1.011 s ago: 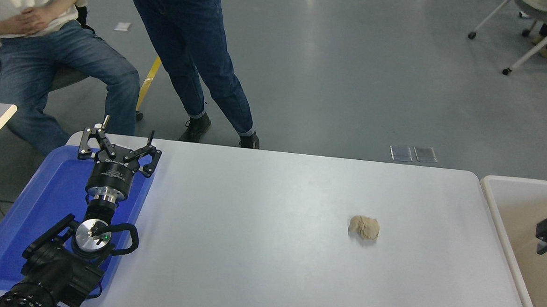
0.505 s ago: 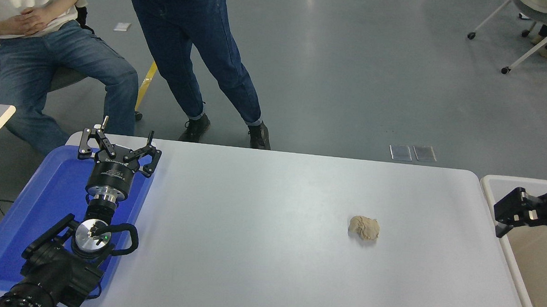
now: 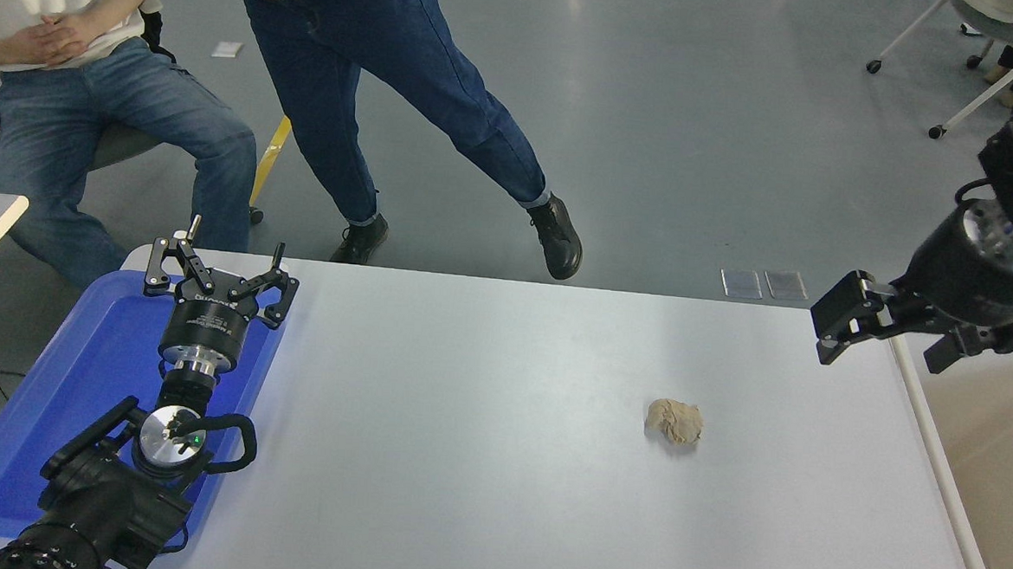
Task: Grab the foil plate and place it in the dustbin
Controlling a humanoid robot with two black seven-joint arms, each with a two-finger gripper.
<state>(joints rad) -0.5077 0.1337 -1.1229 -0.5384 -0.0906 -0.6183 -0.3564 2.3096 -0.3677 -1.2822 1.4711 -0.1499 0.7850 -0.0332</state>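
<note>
No foil plate shows anywhere in the head view. The dustbin (image 3: 935, 463) stands against the table's right edge; I see its off-white rim and beige inside wall. My right gripper (image 3: 885, 341) is open and empty, raised above the table's far right corner beside the bin's rim. My left gripper (image 3: 217, 268) is open and empty, parked over the blue tray at the lower left.
A small crumpled tan paper ball (image 3: 674, 421) lies on the white table (image 3: 480, 457) right of centre. A flat blue tray (image 3: 76, 383) sits at the left. One person sits at the far left and another (image 3: 413, 80) steps along the table's far side.
My right arm rose from above the dustbin and swung up and left over the table's far right corner. The standing person stepped to the right. The left arm stayed still.
</note>
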